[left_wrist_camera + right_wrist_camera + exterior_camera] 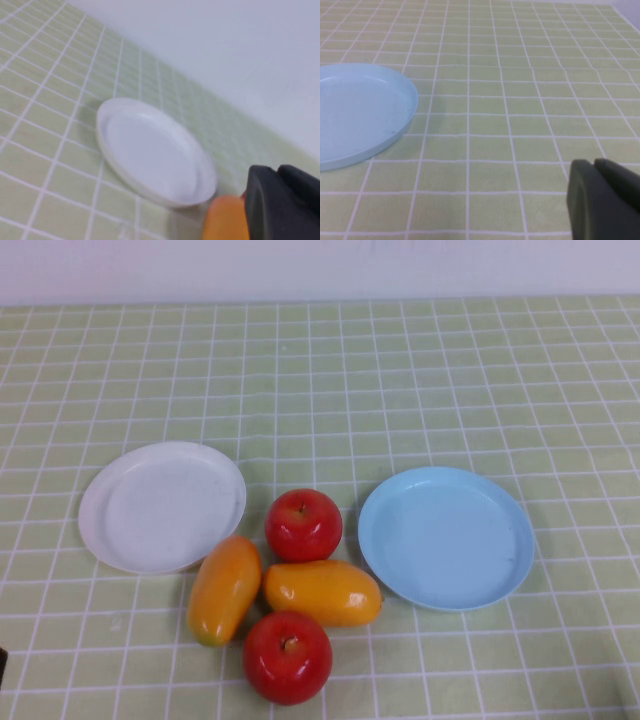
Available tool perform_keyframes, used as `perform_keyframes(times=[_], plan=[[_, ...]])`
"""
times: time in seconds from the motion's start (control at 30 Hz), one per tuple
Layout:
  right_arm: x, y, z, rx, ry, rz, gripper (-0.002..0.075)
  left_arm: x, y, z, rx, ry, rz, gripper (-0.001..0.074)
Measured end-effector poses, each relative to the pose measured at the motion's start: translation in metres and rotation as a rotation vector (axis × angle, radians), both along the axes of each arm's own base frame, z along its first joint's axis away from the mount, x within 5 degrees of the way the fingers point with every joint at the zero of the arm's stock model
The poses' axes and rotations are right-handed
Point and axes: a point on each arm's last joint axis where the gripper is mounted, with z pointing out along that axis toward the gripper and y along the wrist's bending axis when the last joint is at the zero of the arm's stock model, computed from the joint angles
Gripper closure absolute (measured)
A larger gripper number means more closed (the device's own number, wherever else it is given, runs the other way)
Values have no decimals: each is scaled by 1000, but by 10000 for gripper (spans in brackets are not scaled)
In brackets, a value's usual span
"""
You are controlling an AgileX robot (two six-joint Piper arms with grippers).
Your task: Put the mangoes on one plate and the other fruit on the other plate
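Centrally on the green-checked tablecloth [420,370], four fruits are clustered between two plates. The white plate [162,506] is set on the left and the light blue plate [446,537] on the right; both are seen bare. One red apple [303,525] lies at the far side of the cluster and a second red apple [288,657] at the near side. Between them a mango [322,592] is laid crosswise, just beside both apples, while the other mango [224,589] is angled to its left, near the white plate's rim. The left gripper [280,205] is held low near the table's near left, with its fingers pressed together on nothing, an orange shape beside it being probably the left mango. The right gripper [602,200] is parked over bare cloth to the right of the blue plate, its fingers likewise together and empty.
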Motion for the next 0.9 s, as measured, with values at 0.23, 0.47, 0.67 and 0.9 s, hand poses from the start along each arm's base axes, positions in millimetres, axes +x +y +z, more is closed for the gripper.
perform_keyframes(times=[0.23,0.47,0.67,0.9], plan=[[0,0,0,0,0,0,742,0,1,4,-107,-22,19,731],[0,0,0,0,0,0,742,0,0,4,-138,-11,7,732],[0,0,0,0,0,0,742,-3,-12,47,-36,103,-131,734],[0,0,0,0,0,0,742,16,-18,92,278,421,-294,735]])
